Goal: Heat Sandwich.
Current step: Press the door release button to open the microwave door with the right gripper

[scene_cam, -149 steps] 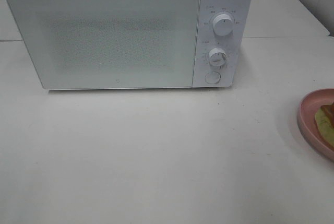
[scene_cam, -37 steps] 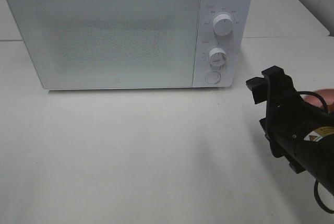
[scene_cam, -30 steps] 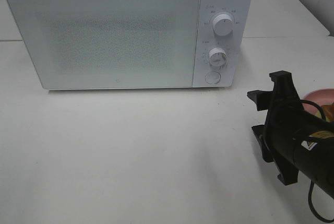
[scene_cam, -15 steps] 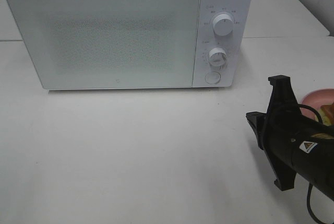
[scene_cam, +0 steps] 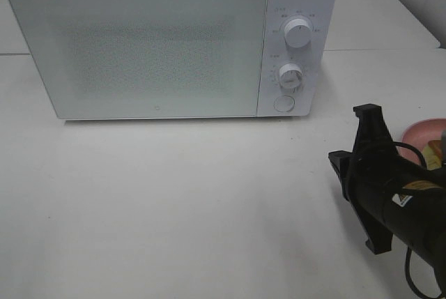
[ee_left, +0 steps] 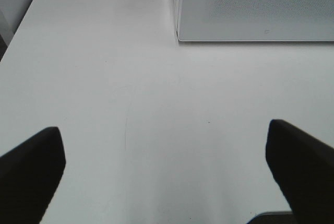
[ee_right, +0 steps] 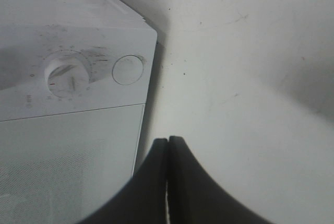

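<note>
One sandwich (scene_cam: pixel 436 151): only a sliver shows at the right edge of the high view, tan-brown beside a pale yellow-green strip. The rest is hidden by the right arm (scene_cam: pixel 397 201) and cut off by the frame.
Sandwich's place: on the pink plate (scene_cam: pixel 417 132), at the table's right side and well apart from the microwave (scene_cam: pixel 160 48).
Pink plate: part of the round rim shows, just behind the right arm.
Microwave: white, door shut, inside not visible. Its right panel carries an upper knob (scene_cam: pixel 298 34), a lower knob (scene_cam: pixel 290 76) and a round button (scene_cam: pixel 283 104).
Right gripper (ee_right: pixel 168 143): fingers pressed together with nothing between them, aimed toward the button corner and apart from it.
Left gripper (ee_left: pixel 163 132): fingers spread wide and empty, over bare table (scene_cam: pixel 174 201) near the microwave's front.
Open room: a broad white surface lies before the door. The left wrist view shows the table's rounded far corner.
</note>
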### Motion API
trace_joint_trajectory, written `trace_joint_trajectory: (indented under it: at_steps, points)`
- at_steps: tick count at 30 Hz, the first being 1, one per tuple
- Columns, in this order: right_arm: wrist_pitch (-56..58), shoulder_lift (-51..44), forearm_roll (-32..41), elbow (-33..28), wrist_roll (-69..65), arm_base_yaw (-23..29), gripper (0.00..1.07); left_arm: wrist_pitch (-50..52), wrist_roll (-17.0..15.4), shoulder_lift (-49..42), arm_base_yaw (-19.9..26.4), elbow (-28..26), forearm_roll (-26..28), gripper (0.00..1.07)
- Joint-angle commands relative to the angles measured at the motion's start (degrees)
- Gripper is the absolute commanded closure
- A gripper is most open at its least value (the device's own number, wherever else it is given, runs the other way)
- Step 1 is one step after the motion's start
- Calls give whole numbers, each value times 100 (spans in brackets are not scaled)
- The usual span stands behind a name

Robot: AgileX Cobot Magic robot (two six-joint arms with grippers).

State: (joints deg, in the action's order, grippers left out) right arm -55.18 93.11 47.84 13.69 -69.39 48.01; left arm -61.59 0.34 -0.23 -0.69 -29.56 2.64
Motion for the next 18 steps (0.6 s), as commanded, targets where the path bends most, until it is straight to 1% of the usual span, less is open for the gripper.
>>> trace_joint_trajectory:
  at_steps: [1, 4, 7, 8, 9, 11, 12, 14, 16, 17, 18]
  points:
    - [-172, 309, -29, 269, -97, 6, 107, 52, -34, -109, -34, 0, 46, 7]
    - [-235, 424, -29, 390, -109, 6, 107, 52, -34, -109, -34, 0, 46, 7]
    - [-155, 665, -332, 653, -183, -286, 107, 52, -34, -109, -34, 0, 46, 7]
    - [-155, 665, -332, 653, -183, -286, 107, 52, -34, -109, -34, 0, 46, 7]
    - [-138, 779, -602, 785, -252, -527, 107, 52, -34, -109, -34, 0, 46, 7]
    - [-115, 882, -837, 922, -304, -733, 107, 52, -34, -109, -34, 0, 46, 7]
    - [-115, 882, -837, 922, -304, -733, 107, 52, -34, -109, -34, 0, 46, 7]
    - [109, 1060, -1106, 1186, -401, -985, 107, 52, -34, -109, -34, 0, 46, 7]
    - [160, 1180, -1215, 1375, -458, -1066, 107, 52, -34, -109, -34, 0, 46, 7]
    - [160, 1180, -1215, 1375, -458, -1066, 107, 52, -34, -109, -34, 0, 46, 7]
    - [155, 1301, -1215, 1536, -476, -1117, 107, 52, -34, -109, -34, 0, 46, 7]
